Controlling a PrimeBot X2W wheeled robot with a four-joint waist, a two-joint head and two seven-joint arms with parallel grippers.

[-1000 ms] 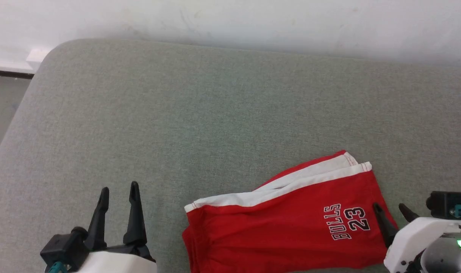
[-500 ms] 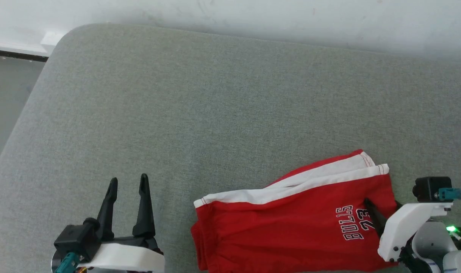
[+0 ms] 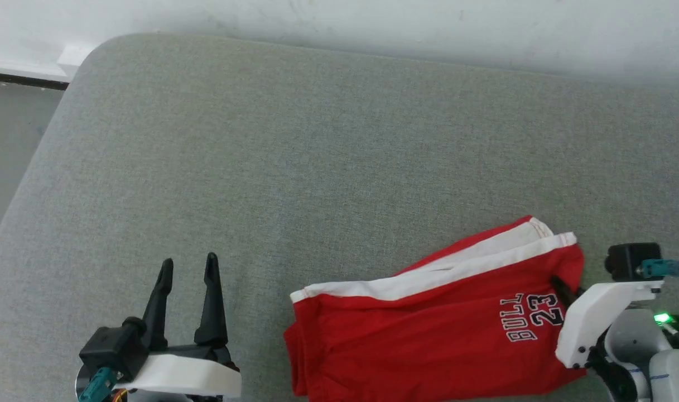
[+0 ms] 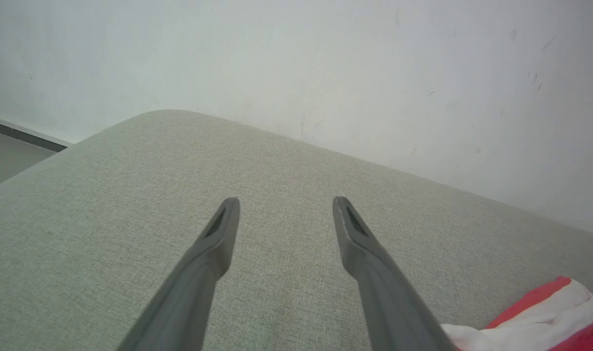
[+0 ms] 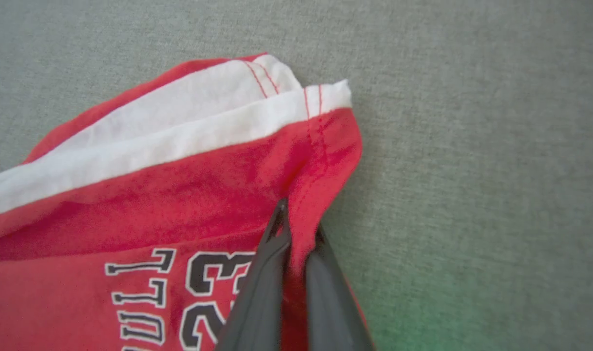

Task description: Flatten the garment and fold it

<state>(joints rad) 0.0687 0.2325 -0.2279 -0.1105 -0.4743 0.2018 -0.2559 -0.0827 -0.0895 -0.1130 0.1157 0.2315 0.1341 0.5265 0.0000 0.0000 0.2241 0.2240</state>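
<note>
Left gripper, change: none. The left gripper (image 3: 188, 260) stands as it did a second ago, its fingers wide apart and holding nothing.
Garment, change: the red garment (image 3: 428, 335) now has a pucker at its right hem. The fabric there is drawn up into a small ridge, and the lettering (image 3: 531, 318) reads "BULL 23" because the last letter has gone into the fold.
Right gripper, change: a second ago its fingers were apart at the hem. Now the right gripper (image 3: 559, 285) is closed narrow, with the red hem pinched between the two fingers, as the right wrist view shows (image 5: 298, 219).
Meaning for the task: in my judgement the grasp is made, so this corner can be pulled outward to flatten the cloth. The flattening itself is not yet done, because layers still overlap under the white band (image 3: 428, 276). Folding comes after.
Left gripper, place: above the near left part of the grey cushion (image 3: 317, 139), well apart from the garment, whose left end shows low on the right of the left wrist view (image 4: 545, 321).
Garment, place: on the near right part of the cushion, the white band toward the far edge.
Right gripper, place: at the garment's right hem, just beside the "23".
</note>
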